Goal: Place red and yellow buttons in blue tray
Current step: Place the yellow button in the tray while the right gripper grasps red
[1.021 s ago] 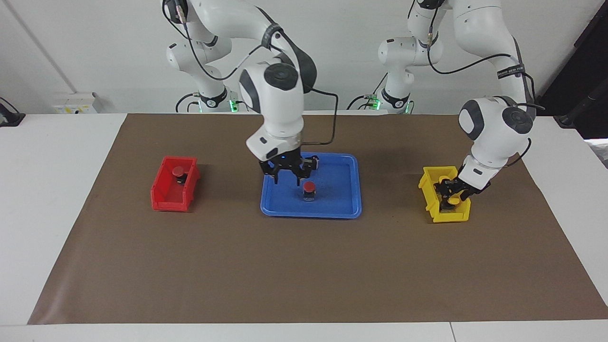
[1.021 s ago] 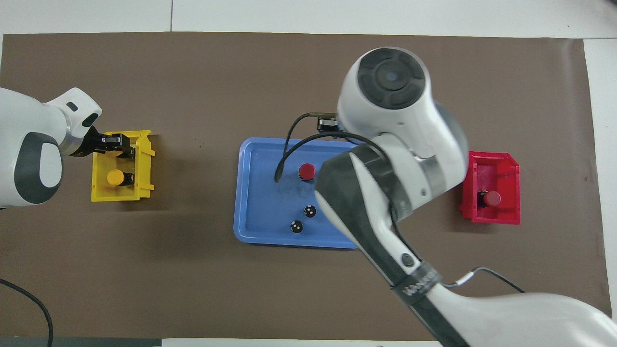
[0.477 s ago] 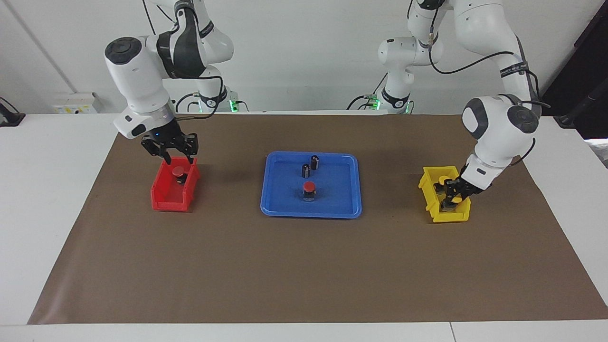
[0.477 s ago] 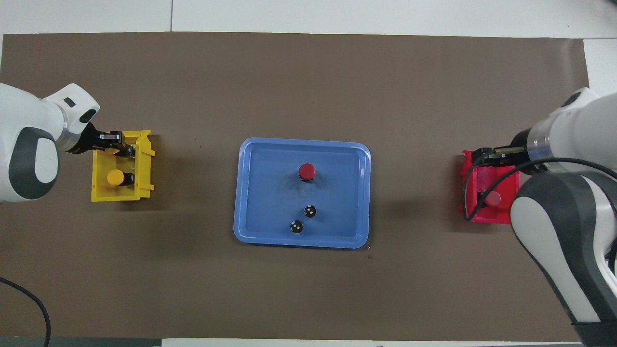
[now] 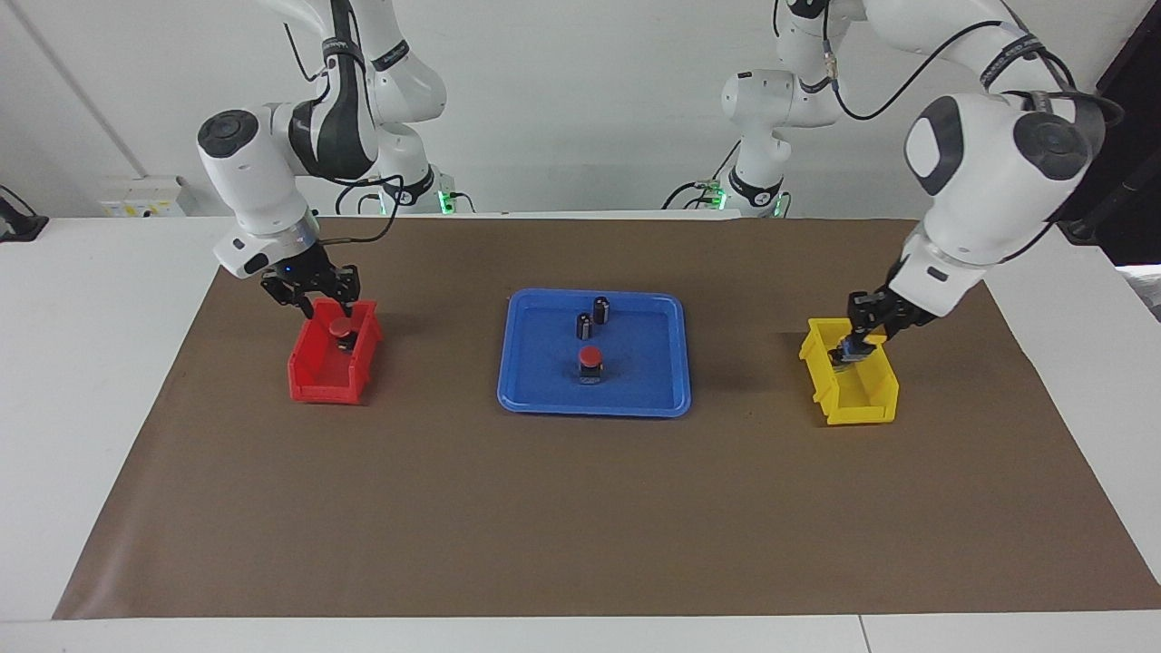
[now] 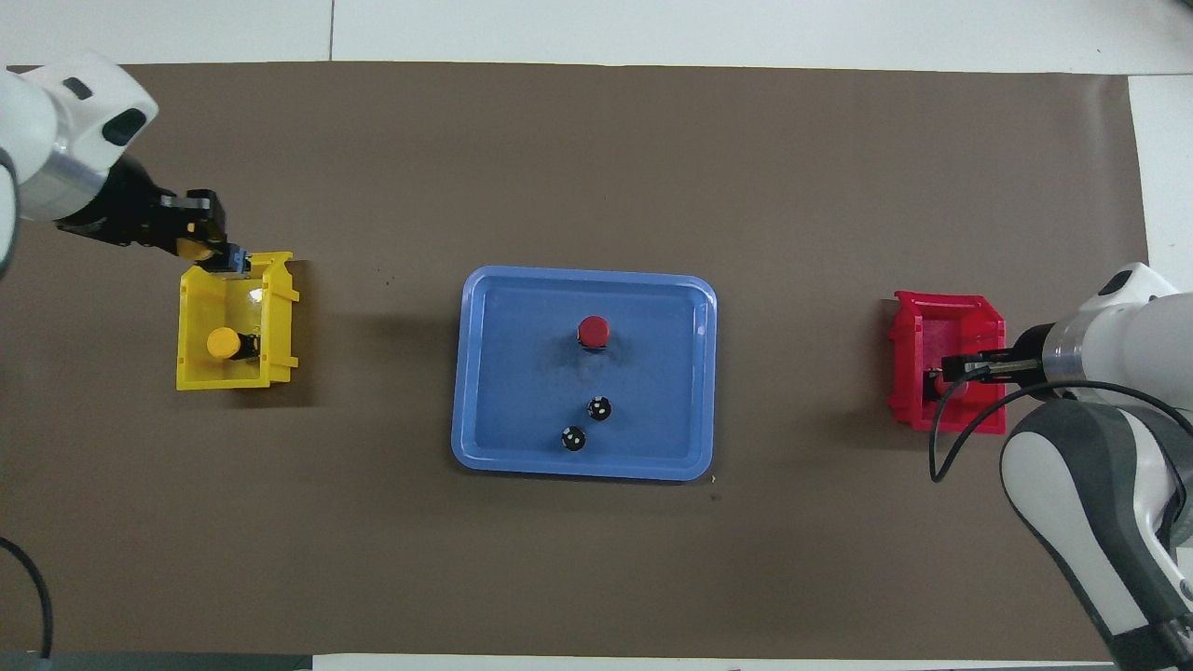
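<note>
The blue tray (image 5: 594, 408) (image 6: 485, 373) lies mid-table with one red button (image 5: 590, 355) (image 6: 593, 330) standing in it. My left gripper (image 5: 853, 347) (image 6: 210, 253) hangs just above the yellow bin (image 5: 862, 404) (image 6: 196, 377), shut on a yellow button (image 6: 193, 249). A second yellow button (image 6: 222, 343) rests in that bin. My right gripper (image 5: 328, 304) (image 6: 943, 371) is open, low over the red bin (image 5: 317, 381) (image 6: 960, 312), its fingers still above the red button (image 5: 342, 327) there.
Two dark capless cylinders (image 5: 600, 309) (image 5: 584, 325) stand in the tray, nearer to the robots than the red button. A brown mat (image 5: 580, 508) covers the table. The red bin sits toward the right arm's end, the yellow bin toward the left arm's.
My right arm swung from over the tray to the red bin and came down toward its button. My left gripper closed on a yellow button and lifted it out of the yellow bin.
</note>
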